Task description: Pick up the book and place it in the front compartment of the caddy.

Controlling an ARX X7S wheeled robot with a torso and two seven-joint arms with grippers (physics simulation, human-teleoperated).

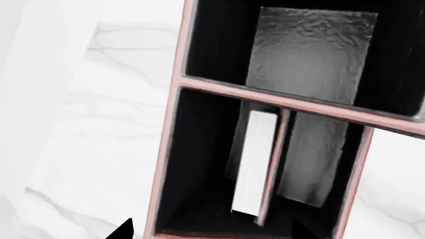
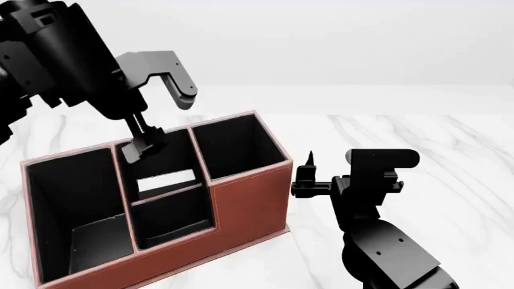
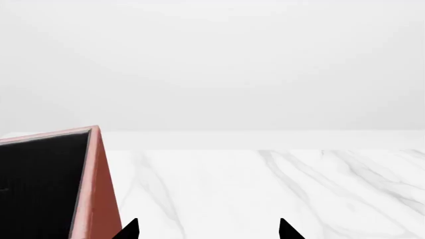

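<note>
The reddish-brown caddy [image 2: 249, 201] stands on the white marble table; it also shows in the left wrist view [image 1: 300, 103] and the right wrist view [image 3: 99, 194]. The book [image 2: 166, 179] stands on edge, white page edges up, in the middle column of the caddy, against the far side of the low divider. The left wrist view [image 1: 254, 164] shows it beside that pink-rimmed divider. My left gripper [image 2: 143, 144] hangs just above that compartment, open and empty, its fingertips apart at the picture's edge [image 1: 212, 231]. My right gripper [image 2: 309, 174] is open and empty, to the right of the caddy [image 3: 207, 231].
The caddy has a large compartment at the left, a rear right one, and a small front middle one. The marble table [image 2: 418, 144] stretches to the right and behind. My right arm's body sits low at the front right.
</note>
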